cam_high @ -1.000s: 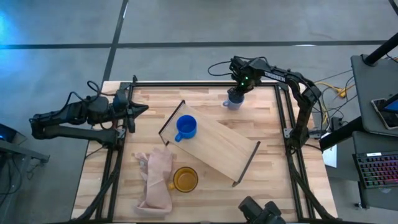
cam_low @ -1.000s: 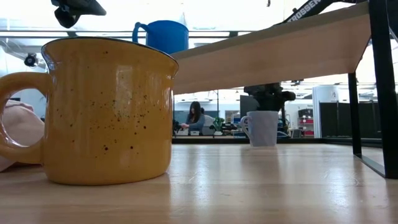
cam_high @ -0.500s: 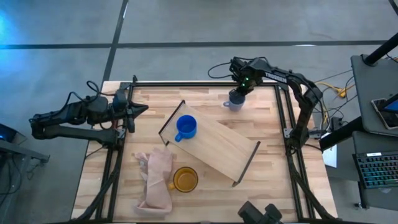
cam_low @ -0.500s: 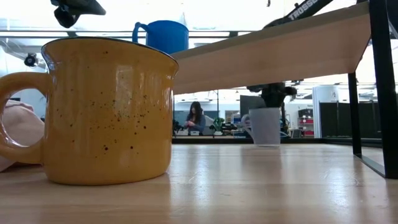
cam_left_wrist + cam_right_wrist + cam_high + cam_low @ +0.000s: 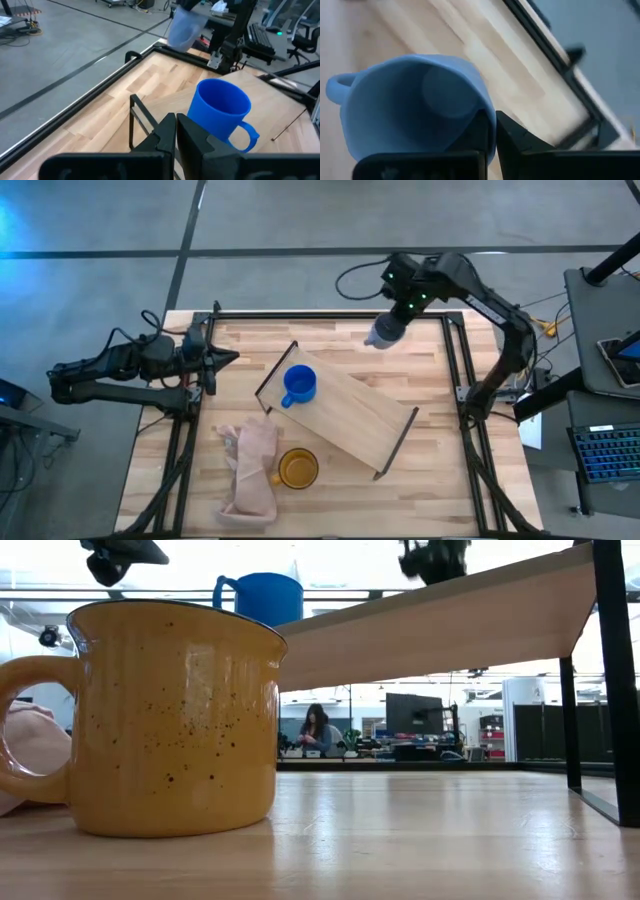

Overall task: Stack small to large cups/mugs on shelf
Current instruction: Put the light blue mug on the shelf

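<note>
- The right end effector (image 5: 392, 323) is clamped on the rim of the grey-blue mug (image 5: 384, 332), with one finger inside the cup and one outside, as the right wrist view shows (image 5: 410, 105).
- That mug hangs in the air above the far edge of the desk (image 5: 430, 380), near its far right corner; in the left wrist view it shows tilted and clear of the wood (image 5: 183, 27).
- In the low view only the dark end effector (image 5: 433, 558) shows, high above the board's far part; the mug itself cannot be made out there.
- The shelf (image 5: 350, 415) lies slantwise across the middle of the desk, a black frame at each end.
- The bright blue mug (image 5: 299, 385) stands upright on the shelf near its left end, handle toward the near left; the low view shows it on top of the board (image 5: 262, 597).
- The yellow-orange mug (image 5: 297, 469) stands upright on the desk, off the shelf, just beside its near long edge, handle to the left.
- A pink-beige cloth (image 5: 252, 470) lies crumpled on the desk, touching that mug's handle side.
- The left end effector (image 5: 222, 358) waits at the left edge of the desk, fingers pressed together, pointing toward the blue mug (image 5: 220, 112).
- A person (image 5: 312, 730) sits in the room far behind the desk.
</note>
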Tool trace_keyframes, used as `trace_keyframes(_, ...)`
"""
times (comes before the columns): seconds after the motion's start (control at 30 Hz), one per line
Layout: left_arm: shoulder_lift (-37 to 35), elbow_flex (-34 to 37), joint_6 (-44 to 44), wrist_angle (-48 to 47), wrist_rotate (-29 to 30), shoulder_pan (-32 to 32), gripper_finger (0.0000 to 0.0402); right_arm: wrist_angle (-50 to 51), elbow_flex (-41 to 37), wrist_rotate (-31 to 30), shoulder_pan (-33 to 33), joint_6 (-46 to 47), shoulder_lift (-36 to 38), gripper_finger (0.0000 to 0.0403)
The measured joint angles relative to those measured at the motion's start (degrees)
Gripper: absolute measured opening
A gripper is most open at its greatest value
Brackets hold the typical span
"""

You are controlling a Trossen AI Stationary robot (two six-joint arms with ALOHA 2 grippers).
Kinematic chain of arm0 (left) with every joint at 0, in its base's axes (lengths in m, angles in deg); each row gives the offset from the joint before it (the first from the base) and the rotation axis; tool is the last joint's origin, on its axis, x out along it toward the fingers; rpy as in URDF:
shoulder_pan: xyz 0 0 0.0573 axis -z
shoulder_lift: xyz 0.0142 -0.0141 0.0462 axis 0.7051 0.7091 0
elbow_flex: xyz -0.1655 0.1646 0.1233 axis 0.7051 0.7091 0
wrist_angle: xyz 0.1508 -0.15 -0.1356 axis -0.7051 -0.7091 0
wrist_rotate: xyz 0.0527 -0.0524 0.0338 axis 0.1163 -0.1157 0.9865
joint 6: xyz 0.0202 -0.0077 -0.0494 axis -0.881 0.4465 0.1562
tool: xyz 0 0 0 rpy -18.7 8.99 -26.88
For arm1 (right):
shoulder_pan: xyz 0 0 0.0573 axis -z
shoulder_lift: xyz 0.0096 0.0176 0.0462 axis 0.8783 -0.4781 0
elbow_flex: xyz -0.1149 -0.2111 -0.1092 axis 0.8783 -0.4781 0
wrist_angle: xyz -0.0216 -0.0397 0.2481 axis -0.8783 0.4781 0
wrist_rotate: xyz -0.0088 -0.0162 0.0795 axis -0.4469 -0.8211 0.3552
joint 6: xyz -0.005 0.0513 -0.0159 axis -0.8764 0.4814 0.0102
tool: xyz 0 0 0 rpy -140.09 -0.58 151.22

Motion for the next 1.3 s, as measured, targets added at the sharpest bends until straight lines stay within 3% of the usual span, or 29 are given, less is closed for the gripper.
trace_keyframes(0.2,0.0,0.1,0.2,-2.5,0.0,0.0,0.0000,-0.6,8.8,5.1,-8.6,3.8,-1.8,0.0009)
trace_keyframes(0.4,0.3,0.1,0.2,-2.4,0.0,0.0,0.0000,-0.6,7.6,7.1,-16.6,6.9,-4.7,0.0010)
trace_keyframes(0.6,0.3,0.1,0.3,-2.4,-0.7,0.0,0.0000,-0.5,5.2,6.7,-24.5,13.0,-6.7,0.0011)
trace_keyframes(0.83,0.3,0.1,0.3,-2.4,-1.4,0.0,0.0000,-0.6,8.3,3.5,-32.8,20.9,-9.1,0.0012)
trace_keyframes(1.07,0.3,0.1,0.4,-2.3,-4.2,0.0,0.0000,-0.6,16.8,-1.7,-35.2,21.3,-16.8,0.0012)
trace_keyframes(1.3,1.1,0.1,3.3,-2.3,-5.8,0.0,0.0000,-0.5,20.2,2.0,-34.2,20.8,-20.4,0.0012)
